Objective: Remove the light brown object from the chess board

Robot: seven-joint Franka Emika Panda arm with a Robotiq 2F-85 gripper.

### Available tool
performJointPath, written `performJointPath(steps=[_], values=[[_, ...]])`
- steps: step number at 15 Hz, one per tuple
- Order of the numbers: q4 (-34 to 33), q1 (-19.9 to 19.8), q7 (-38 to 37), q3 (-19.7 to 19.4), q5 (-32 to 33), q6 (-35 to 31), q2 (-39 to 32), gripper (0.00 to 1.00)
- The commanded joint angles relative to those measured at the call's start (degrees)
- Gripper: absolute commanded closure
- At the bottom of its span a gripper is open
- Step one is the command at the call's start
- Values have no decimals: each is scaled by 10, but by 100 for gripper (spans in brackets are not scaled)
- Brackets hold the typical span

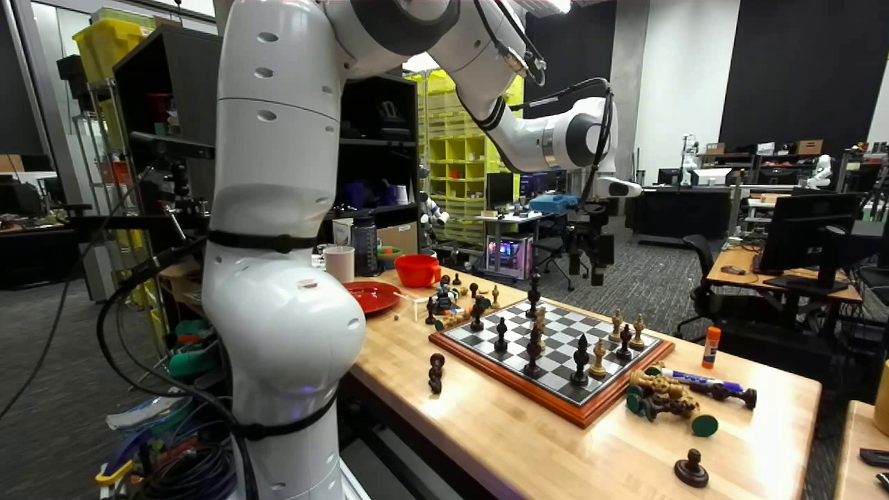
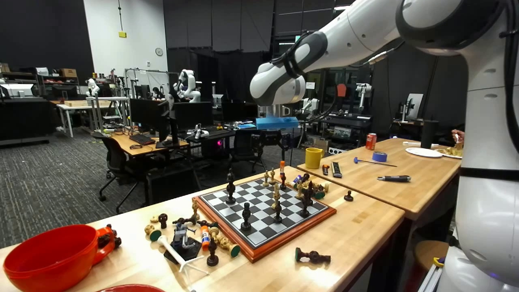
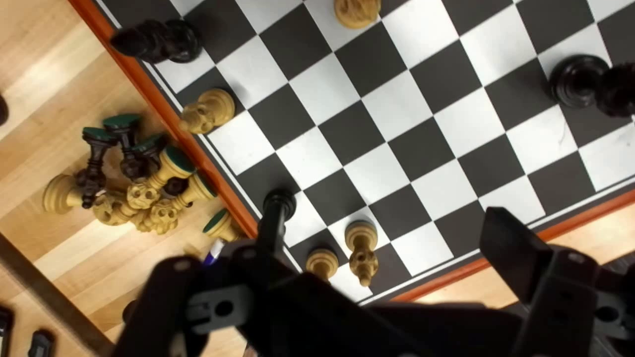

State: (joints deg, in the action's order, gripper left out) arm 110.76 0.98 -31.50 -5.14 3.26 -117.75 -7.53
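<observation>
At left in the wrist view, toppled chess pieces (image 3: 142, 195) lie heaped on the wooden table (image 3: 44, 29) beside the chess board (image 3: 397, 104). Four light brown chess pieces (image 3: 211, 110) stand on that board; two show between the widely spread fingers of the gripper (image 3: 384, 223) above it. Farther right stands a dark chess piece (image 3: 576, 82).

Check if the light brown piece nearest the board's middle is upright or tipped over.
Upright: in both exterior views the light brown piece rises vertically from the chess board.
</observation>
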Motion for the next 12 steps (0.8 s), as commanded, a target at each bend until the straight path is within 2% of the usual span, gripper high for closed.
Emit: performJointPath(steps=[1,6,9,10,12], values=[[77,-3,55,13,12,-7,64,0],[139,-5,112,27,13,-13,105,0],[161,-5,135,34,14,11,131,0],[129,-8,116,34,5,4,90,0],[131,-8,118,35,5,3,92,0]])
